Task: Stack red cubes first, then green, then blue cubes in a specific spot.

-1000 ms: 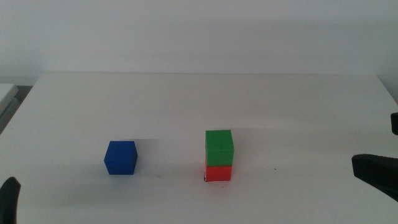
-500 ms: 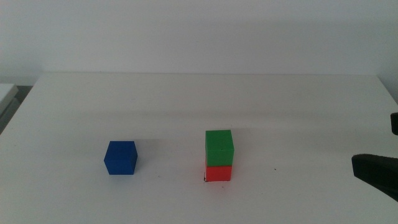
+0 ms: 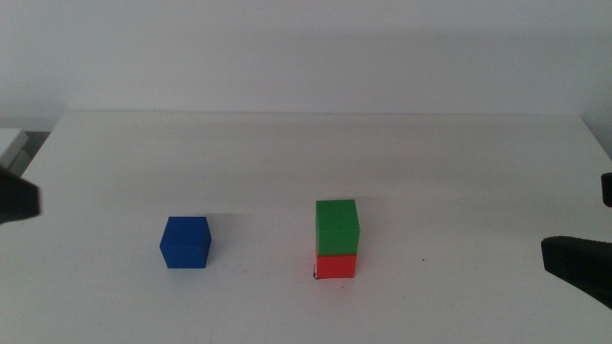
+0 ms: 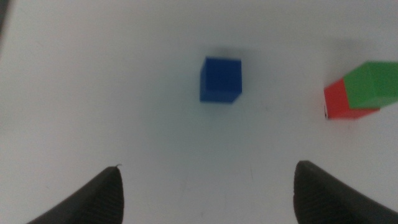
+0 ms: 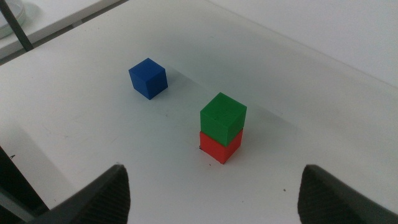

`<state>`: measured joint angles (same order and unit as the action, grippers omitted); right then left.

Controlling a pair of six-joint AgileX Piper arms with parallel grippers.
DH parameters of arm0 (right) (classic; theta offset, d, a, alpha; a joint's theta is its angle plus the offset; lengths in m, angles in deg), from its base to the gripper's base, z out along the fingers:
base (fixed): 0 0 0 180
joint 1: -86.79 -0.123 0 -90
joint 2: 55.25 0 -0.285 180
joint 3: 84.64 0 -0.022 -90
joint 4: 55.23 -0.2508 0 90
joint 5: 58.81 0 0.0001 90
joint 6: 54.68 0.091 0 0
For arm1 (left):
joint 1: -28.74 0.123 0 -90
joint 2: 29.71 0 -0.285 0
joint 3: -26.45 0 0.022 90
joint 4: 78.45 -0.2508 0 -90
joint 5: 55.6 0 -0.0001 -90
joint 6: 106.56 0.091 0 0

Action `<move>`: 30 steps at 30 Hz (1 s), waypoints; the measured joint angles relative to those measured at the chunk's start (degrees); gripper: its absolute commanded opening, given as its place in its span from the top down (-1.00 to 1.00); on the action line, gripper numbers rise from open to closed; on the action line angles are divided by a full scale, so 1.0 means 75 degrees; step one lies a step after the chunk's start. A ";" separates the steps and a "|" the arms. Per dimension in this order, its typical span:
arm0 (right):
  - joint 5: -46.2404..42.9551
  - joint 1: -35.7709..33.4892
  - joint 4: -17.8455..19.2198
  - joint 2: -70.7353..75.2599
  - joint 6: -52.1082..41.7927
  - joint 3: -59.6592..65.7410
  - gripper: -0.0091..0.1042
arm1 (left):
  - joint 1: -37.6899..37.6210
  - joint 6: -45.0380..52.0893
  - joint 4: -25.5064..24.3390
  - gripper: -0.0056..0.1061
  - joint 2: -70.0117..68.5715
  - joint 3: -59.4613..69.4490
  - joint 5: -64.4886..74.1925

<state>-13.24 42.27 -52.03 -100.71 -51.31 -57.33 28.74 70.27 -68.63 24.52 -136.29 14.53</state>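
The green cube (image 3: 338,225) sits on the red cube (image 3: 337,265) near the table's middle; a black corner mark (image 3: 316,275) of the spot peeks out at the red cube's lower left, the rest is hidden under it. The blue cube (image 3: 185,242) stands alone to the left. My left gripper (image 3: 17,201) is at the left edge, open and empty; its wrist view shows the blue cube (image 4: 221,79) ahead between the wide-apart jaws (image 4: 208,199). My right gripper (image 3: 579,266) waits at the right edge, open (image 5: 214,199), away from the stack (image 5: 222,127).
A tiny black speck (image 3: 424,259) lies right of the stack. The white table (image 3: 316,153) ends at a far edge below the wall. A pale object (image 3: 10,143) sits beyond the table's left side.
The left gripper left the bottom-left corner of the middle view and now shows higher at the left edge. The cubes and the right gripper have not moved.
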 measured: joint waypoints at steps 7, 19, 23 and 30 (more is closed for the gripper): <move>0.0000 0.0000 0.0000 0.0000 0.0000 0.0000 -0.79 | -0.0042 0.0022 0.0227 -0.75 0.1827 -0.0361 0.0035; 0.0000 0.0000 0.0000 0.0000 0.0000 0.0000 -0.79 | -0.1273 -0.0672 -0.0672 -0.75 0.4160 -0.1066 -0.0783; 0.0000 0.0000 0.0000 0.0000 0.0000 0.0000 -0.79 | -0.1283 -0.0647 -0.0441 -0.75 0.4862 -0.1066 -0.1085; 0.0000 0.0000 0.0000 0.0000 0.0000 0.0000 -0.79 | -0.1579 -0.0603 -0.0460 -0.75 0.6047 -0.1393 -0.1217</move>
<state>-13.24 42.27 -52.03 -100.71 -51.31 -57.33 16.90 65.75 -72.08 69.87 -146.73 5.40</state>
